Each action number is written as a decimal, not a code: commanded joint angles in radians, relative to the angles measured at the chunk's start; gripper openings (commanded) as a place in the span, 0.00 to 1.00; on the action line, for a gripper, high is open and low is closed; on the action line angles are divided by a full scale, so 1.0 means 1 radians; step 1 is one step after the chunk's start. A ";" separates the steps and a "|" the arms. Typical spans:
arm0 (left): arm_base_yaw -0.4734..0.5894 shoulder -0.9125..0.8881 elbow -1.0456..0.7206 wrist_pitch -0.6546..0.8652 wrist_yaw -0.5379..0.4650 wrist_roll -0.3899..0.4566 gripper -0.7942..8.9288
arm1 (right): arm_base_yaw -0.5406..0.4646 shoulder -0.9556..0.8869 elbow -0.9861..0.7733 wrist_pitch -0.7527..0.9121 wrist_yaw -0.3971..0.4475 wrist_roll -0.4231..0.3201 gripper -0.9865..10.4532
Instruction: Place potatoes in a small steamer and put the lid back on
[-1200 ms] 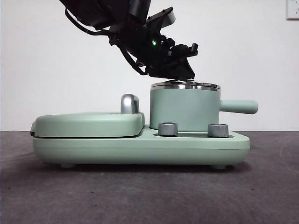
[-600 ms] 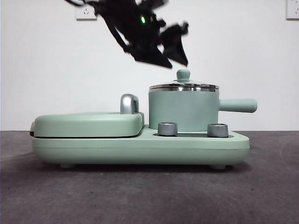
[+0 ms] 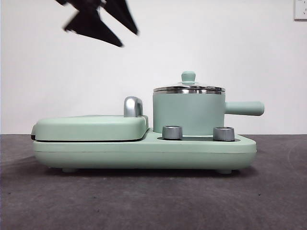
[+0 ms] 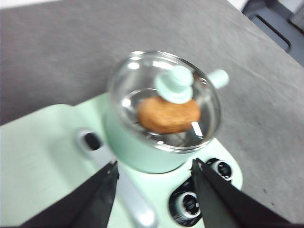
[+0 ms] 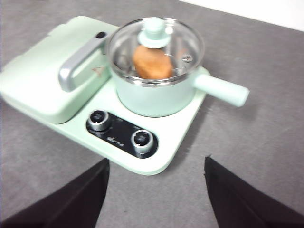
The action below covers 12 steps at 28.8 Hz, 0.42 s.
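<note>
Front view: the lid (image 3: 188, 88) sits on the small steamer (image 3: 188, 113), with a gripper (image 3: 98, 19) high above, apart. Left wrist view: left gripper (image 4: 154, 183) spread and empty above the potato (image 4: 168, 115) under glass. Right wrist view: right gripper (image 5: 156, 190) spread, empty, near the appliance base (image 5: 142, 161).

Left end effector (image 4: 154, 190) raised in the air, jaws spread wide apart, nothing between them, both dark jaws angled outward in the left wrist view. Seen in the front view as a blurred black shape (image 3: 98, 19) at the upper left, touching nothing. Right end effector (image 5: 154, 190) also held high, jaws parted wide and empty, tips apart at either side of the right wrist view. Cannot tell whether it shows in the front view.
</note>
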 commanded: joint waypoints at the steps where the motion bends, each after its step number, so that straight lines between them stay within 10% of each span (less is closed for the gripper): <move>1: 0.024 -0.047 -0.041 -0.002 0.007 -0.009 0.34 | 0.004 0.017 0.005 0.003 -0.011 0.011 0.36; 12: 0.138 -0.384 -0.371 0.002 0.007 -0.043 0.34 | 0.004 0.079 0.005 0.000 -0.056 0.011 0.36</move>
